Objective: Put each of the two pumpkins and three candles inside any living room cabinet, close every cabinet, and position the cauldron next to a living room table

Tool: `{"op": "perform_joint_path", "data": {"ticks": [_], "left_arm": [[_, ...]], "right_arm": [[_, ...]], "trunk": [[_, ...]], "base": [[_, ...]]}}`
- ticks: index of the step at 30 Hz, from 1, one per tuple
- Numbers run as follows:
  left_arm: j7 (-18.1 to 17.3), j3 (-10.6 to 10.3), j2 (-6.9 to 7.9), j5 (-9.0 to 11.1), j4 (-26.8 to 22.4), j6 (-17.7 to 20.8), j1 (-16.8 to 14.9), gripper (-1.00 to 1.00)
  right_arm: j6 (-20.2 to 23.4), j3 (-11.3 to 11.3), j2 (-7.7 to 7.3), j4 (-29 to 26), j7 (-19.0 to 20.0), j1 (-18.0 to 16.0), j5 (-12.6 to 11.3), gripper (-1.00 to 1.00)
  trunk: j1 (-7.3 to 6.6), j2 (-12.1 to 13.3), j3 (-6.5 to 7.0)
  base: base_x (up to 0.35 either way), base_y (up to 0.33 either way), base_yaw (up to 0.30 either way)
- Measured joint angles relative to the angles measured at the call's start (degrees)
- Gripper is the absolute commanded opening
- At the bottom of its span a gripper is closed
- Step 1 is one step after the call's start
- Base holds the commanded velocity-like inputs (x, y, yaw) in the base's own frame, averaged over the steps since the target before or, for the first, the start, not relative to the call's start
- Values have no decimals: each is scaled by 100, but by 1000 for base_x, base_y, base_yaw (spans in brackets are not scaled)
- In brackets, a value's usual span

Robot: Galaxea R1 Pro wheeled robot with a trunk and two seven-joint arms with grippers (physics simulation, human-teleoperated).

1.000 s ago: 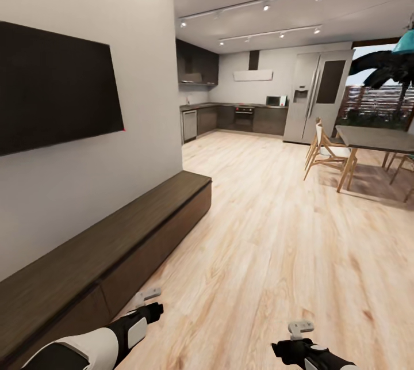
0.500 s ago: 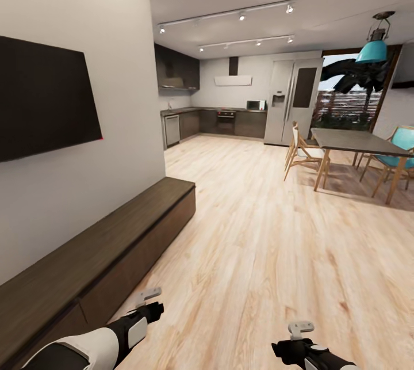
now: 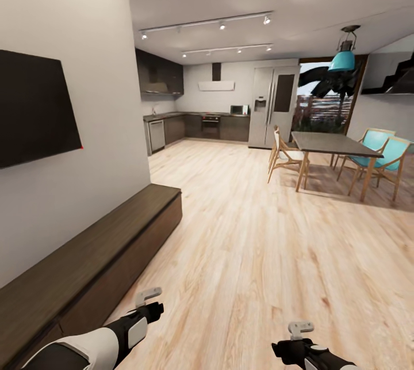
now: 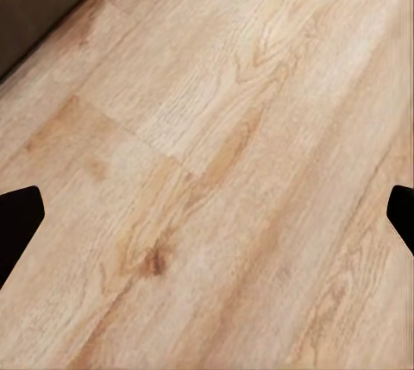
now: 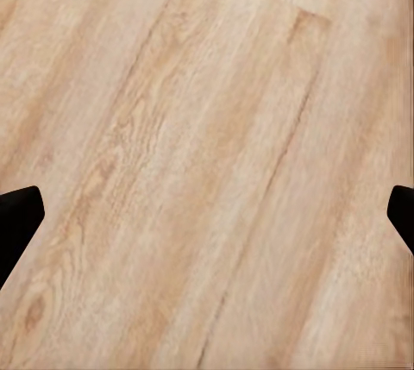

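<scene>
Left claw (image 4: pixel 207 215): fingers spread wide, nothing between them, held over bare wood floor (image 3: pixel 259 255). Right claw (image 5: pixel 207 215): fingers likewise spread, empty, over the same floor. In the head view the left claw sits at 7 o'clock, the right at 5 o'clock. Cabinet (image 3: pixel 98 255): long, low, dark brown, against the wall at 8–9 o'clock, doors shut, just beside the left arm. Television (image 3: pixel 34 108) on the wall above it. Dining table (image 3: pixel 333 144) with chairs at 2 o'clock; kitchen at 12 o'clock, well apart.

Pale wood floor (image 3: pixel 259 255) bearing the long dark cabinet (image 3: pixel 98 260), a dining table (image 3: pixel 333 144) and chairs (image 3: pixel 282 154).
</scene>
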Motion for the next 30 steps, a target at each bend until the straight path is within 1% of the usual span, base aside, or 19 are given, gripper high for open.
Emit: {"op": "perform_joint_path", "data": {"ticks": [5,16,26,30], "left_arm": [[1,0,0,0,0,7,0,100],[-1,0,-6,0,0,-2,-2,100],[-1,0,-5,0,0,2,-2,100],[-1,0,-4,0,0,4,-2,100]], "right_arm": [[0,6,0,0,-2,1,5,100],[0,9,0,8,-43,-1,16,100],[9,17,0,-2,-7,8,8,100],[14,19,5,-7,-23,8,8,100]], "trunk": [[-110,201,109],[-351,642,311],[-352,643,311],[-354,643,311]], "base": [[0,0,-67],[0,0,-6],[1,0,0],[172,0,-73]]}}
